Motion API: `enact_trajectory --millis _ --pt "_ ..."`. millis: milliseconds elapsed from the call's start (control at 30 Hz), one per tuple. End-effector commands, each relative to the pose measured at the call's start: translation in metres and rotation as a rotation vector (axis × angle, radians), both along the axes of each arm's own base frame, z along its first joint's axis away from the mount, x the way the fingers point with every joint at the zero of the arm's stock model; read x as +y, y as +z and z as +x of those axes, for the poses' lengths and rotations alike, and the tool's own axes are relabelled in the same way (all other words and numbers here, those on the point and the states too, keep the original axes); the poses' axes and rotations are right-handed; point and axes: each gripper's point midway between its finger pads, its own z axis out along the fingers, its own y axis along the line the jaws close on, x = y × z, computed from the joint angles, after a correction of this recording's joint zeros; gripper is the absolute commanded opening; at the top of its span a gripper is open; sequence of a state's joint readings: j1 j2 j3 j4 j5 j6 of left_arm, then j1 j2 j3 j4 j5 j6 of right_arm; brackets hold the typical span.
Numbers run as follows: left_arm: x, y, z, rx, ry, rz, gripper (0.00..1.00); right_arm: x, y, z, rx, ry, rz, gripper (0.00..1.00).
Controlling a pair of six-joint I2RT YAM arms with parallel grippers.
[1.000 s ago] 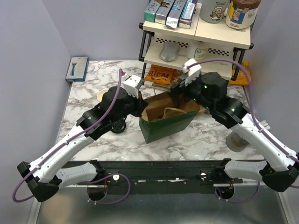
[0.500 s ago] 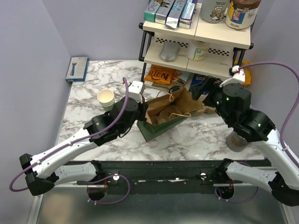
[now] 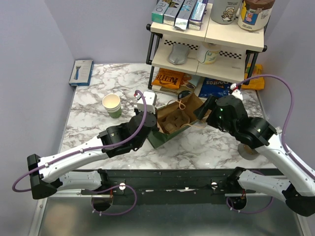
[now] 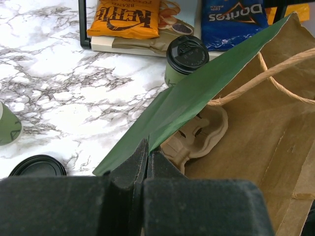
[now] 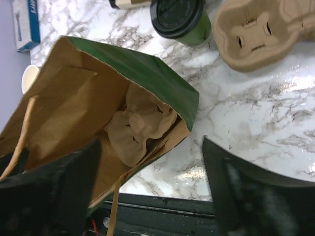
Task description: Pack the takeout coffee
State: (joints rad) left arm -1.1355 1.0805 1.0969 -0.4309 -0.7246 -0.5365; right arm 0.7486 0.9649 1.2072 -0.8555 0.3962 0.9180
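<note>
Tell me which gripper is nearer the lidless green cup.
Left. The left gripper, pinching the bag, is just right of the cup; the right gripper hangs open past the bag.

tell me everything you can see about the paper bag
The paper bag is dark green outside and plain brown kraft inside, with twisted brown paper cord handles. It sits on the marble table between the two arms, leaning rather than upright, its mouth wide open. A brown moulded-pulp cup carrier lies inside it. The left gripper is shut on the green rim, pinching one wall.
</note>
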Motion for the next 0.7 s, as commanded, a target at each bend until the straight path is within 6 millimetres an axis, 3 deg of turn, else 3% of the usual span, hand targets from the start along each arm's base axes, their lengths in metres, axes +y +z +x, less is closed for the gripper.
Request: enact_trajectory --millis 0,67,233,467,533,567,600,667 --pt "0.002 0.015 0.0 -0.053 0.039 -0.084 0.0 0.002 -0.024 0.002 0.087 -0.043 0.025 0.78" --pt "0.003 0.013 0.0 -0.061 0.04 -0.073 0.0 0.001 -0.026 0.003 0.085 -0.052 0.029 0.66" --pt "0.007 0.011 0.0 -0.076 0.046 -0.052 0.0 0.001 -0.027 0.005 0.077 -0.064 0.053 0.52" --pt "0.003 0.017 -0.004 -0.105 0.014 -0.103 0.0 0.008 -0.033 0.004 0.094 -0.033 0.062 0.25" --pt "-0.001 0.019 -0.008 -0.111 -0.028 -0.109 0.09 0.009 -0.032 0.005 0.086 -0.028 0.064 0.17" --pt "-0.003 0.019 -0.009 -0.113 -0.052 -0.102 0.16 0.009 -0.03 0.006 0.075 -0.017 0.054 0.06" --pt "-0.006 0.019 -0.012 -0.117 -0.081 -0.095 0.33 0.009 -0.028 0.007 0.06 -0.012 0.052 0.02" --pt "-0.018 0.022 -0.025 -0.114 -0.205 -0.104 0.47 0.005 -0.022 0.012 0.019 -0.004 0.015 0.01"
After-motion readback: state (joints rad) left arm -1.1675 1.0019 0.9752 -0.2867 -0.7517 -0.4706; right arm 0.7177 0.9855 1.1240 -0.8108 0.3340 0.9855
